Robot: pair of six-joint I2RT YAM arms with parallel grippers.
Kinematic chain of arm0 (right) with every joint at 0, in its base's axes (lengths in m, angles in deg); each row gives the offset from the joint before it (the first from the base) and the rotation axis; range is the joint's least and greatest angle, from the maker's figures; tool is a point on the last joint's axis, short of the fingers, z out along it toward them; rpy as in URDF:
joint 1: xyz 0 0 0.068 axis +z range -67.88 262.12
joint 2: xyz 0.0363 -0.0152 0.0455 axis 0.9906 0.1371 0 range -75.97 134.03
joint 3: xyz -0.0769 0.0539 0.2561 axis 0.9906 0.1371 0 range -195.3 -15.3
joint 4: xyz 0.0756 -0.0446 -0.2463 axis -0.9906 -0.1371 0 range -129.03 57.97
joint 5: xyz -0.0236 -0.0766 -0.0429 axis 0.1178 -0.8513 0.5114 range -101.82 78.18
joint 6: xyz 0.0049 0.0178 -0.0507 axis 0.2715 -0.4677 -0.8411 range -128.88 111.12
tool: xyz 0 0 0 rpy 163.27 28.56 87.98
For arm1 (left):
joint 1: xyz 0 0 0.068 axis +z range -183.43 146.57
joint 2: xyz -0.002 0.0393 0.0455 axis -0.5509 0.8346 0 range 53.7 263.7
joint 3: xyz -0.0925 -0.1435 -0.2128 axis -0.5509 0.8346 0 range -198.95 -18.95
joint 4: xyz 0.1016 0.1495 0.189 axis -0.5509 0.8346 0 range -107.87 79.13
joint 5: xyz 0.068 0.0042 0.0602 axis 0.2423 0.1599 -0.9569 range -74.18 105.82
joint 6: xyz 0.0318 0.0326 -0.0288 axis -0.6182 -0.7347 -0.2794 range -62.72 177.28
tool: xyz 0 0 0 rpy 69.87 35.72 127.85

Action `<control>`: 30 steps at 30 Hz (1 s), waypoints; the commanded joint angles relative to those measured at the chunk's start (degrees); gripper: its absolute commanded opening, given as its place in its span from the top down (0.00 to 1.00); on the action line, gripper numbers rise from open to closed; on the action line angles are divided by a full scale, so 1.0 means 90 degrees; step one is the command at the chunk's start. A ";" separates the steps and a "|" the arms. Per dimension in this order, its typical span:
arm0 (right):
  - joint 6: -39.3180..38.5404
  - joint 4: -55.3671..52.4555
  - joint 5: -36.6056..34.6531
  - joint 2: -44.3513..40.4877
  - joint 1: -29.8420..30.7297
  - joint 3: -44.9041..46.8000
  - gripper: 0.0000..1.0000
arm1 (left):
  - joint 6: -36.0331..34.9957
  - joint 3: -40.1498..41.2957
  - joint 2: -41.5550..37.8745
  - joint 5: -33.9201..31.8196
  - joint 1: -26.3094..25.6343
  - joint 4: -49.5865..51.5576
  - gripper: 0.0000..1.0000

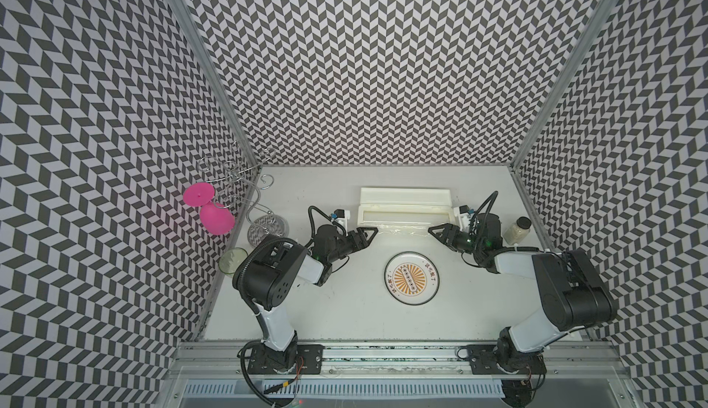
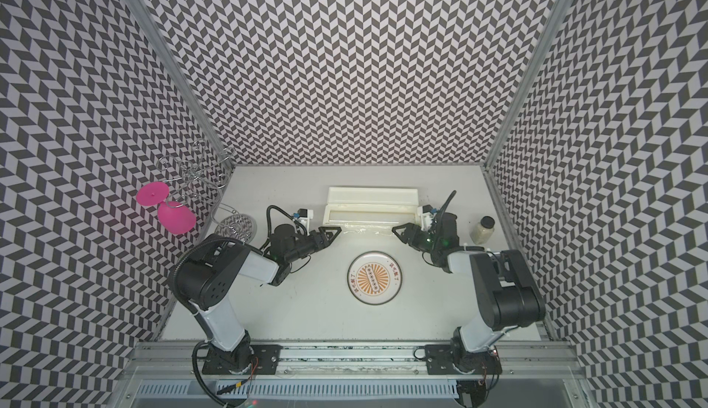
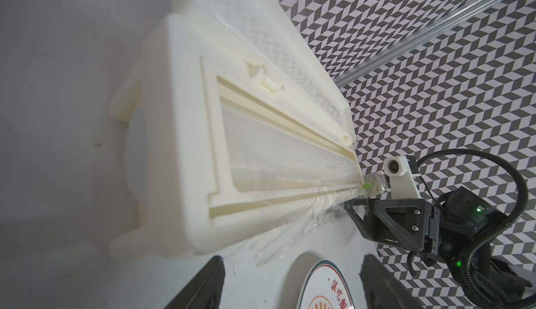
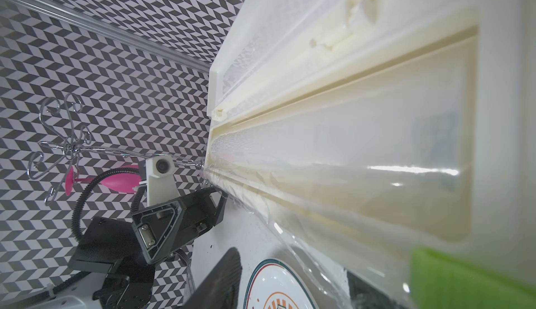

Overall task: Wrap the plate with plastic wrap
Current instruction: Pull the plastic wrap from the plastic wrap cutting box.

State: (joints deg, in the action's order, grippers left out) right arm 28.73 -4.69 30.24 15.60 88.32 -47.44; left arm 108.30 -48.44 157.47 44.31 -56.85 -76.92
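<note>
The white plate with an orange sunburst centre lies flat on the table, in front of the cream dispenser box. A narrow strip of plastic wrap lies crinkled along the box's front edge. My left gripper is at the strip's left end and my right gripper at its right end. Both have their jaws apart. In the right wrist view the plastic wrap drapes between that gripper's fingers. In the left wrist view the film's edge lies just ahead of the fingers.
A wire stand with a pink glass hanging from it fills the back left corner. A clear cup sits by the left wall, and a jar by the right wall. The box has a green tab at its right end.
</note>
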 commanded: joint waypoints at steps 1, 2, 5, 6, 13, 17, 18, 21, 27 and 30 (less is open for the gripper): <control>0.0014 0.0503 0.0073 0.0060 -0.0024 0.0057 0.43 | 0.0051 -0.0068 0.0083 -0.0051 0.0018 -0.0319 0.23; 0.0013 0.0483 0.0081 0.0051 -0.0024 0.0051 0.43 | 0.0084 -0.0001 0.0089 -0.0064 0.0018 -0.0319 0.22; -0.0004 0.0444 0.0092 0.0016 -0.0029 0.0057 0.42 | 0.0181 0.0377 0.0071 -0.0158 0.0005 -0.0524 0.15; -0.0013 0.0434 0.0075 0.0005 -0.0034 0.0065 0.41 | 0.0183 0.0443 0.0092 -0.0211 0.0006 -0.0564 0.14; 0.0006 0.0431 0.0072 0.0031 -0.0054 0.0068 0.38 | 0.0151 -0.0010 0.0544 -0.0262 0.0003 -0.0803 0.15; 0.0023 0.0452 0.0064 -0.0011 -0.0101 0.0098 0.42 | 0.0108 -0.0344 0.0572 -0.0398 -0.0010 -0.0674 0.19; 0.0027 0.0452 0.0065 -0.0019 -0.0115 0.0109 0.44 | 0.0102 -0.0363 0.0569 -0.0449 -0.0006 -0.0654 0.21; 0.0030 0.0478 0.0069 -0.0065 -0.0154 0.0140 0.50 | 0.0159 -0.0353 0.0587 -0.0489 -0.0015 -0.0696 0.28; 0.0118 0.0572 0.0139 -0.0113 -0.0189 0.0163 0.63 | 0.0537 -0.0304 0.0776 -0.0384 0.0038 -0.1091 0.49; 0.0166 0.0526 0.0170 -0.0222 -0.0216 0.0162 0.71 | 0.0821 -0.0336 0.0802 -0.0256 0.0099 -0.1299 0.67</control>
State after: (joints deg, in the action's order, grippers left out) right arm 29.73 -3.19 30.83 15.49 86.83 -46.34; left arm 112.52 -51.11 164.31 41.23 -56.61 -83.96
